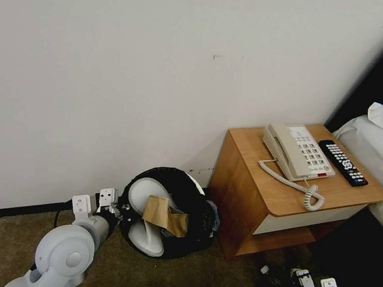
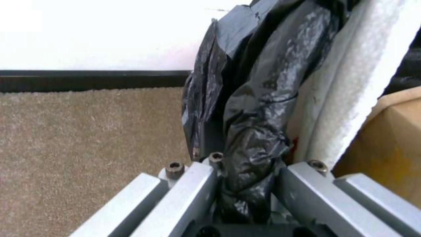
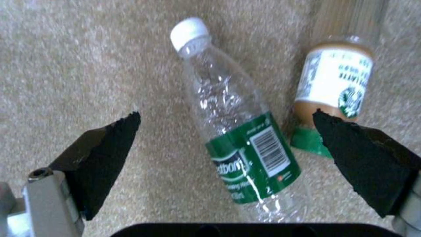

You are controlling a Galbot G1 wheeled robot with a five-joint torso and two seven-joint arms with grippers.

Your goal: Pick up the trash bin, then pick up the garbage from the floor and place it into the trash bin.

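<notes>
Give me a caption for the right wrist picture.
Open right gripper hovers over a clear bottle beside a coffee bottle.

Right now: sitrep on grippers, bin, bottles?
Left gripper shut on trash bin rim, slipper and cardboard inside. Right gripper open over clear bottle; coffee bottle alongside.

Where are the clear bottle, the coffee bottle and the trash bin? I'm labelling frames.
clear bottle (image 3: 236,131), right wrist view, on its body.
coffee bottle (image 3: 334,80), right wrist view, on its label.
trash bin (image 1: 200,213), head view, on its black liner.
</notes>
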